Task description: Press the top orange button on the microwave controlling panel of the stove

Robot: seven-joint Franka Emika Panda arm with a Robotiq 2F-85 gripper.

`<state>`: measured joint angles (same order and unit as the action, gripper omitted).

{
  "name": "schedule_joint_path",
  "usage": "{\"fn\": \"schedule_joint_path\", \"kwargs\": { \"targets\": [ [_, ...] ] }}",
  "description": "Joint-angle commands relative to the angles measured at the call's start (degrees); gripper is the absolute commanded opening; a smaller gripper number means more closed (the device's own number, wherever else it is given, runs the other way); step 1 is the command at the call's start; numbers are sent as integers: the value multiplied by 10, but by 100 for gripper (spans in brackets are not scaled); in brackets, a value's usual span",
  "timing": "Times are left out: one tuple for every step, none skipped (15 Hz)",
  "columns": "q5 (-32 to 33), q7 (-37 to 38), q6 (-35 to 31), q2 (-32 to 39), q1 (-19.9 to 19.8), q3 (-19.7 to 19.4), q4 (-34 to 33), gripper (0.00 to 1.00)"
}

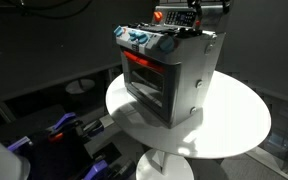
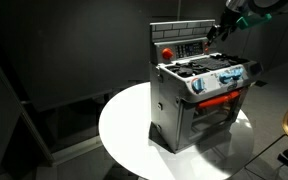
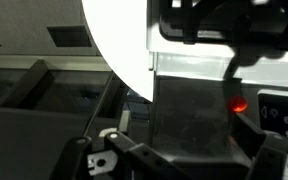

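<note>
**Desk:** What are we seeing here, largest thing first?

**Field:** We are seeing a round white table (image 2: 119, 130) carrying the stove (image 2: 199, 105). It is a small, boxy silver toy sitting near the middle of the tabletop. Its windowed oven door (image 2: 216, 118) is dark behind a reddish bar handle, and a row of blue knobs (image 2: 224, 78) is running along the front edge above it.

**Desk:** And the part we are captioning?

**Field:** We are pointing readers to the microwave controlling panel (image 2: 179, 45). It is a narrow silver strip with a dark display area, rising at the back of the cooktop.

**Desk:** Where is the arm standing against it?

**Field:** In an exterior view the gripper (image 2: 219, 28) is hanging at the panel's upper end, on the right of the frame, above the cooktop and very near the panel face. We cannot tell whether it is touching. In an exterior view (image 1: 206, 8) it is showing at the panel's top edge. We are also unable to tell whether the jaws are wide or closed, because they are reading as one dark shape.

**Desk:** Which way is the panel lying?

**Field:** It is standing upright and facing the same way as the door. Its long axis is running across the stove's full width.

**Desk:** Smallest detail?

**Field:** In the wrist view a red-orange button (image 3: 239, 103) is glowing just beside the dark display.
</note>
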<state>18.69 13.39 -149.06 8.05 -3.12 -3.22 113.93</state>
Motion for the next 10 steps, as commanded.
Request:
{"fn": "schedule_joint_path", "kwargs": {
  "targets": [
    [-1, -3, -8, 23, 7, -12, -26, 100],
    [0, -2, -8, 25, 8, -13, -28, 100],
    [-2, -2, -6, 24, 8, -13, -27, 100],
    [-3, -2, -4, 20, 9, -12, -25, 100],
    [-10, -6, 3, 11, 10, -10, -18, 100],
    [-17, -10, 8, 3, 10, -7, -11, 100],
    [-26, -15, 12, -4, 10, -5, -5, 100],
    [-34, -17, 19, -12, 10, -3, 1, 100],
    [-50, -26, 27, -21, 9, 0, 8, 100],
    [-65, -31, 37, -30, 9, 2, 15, 100]
  ]
}}
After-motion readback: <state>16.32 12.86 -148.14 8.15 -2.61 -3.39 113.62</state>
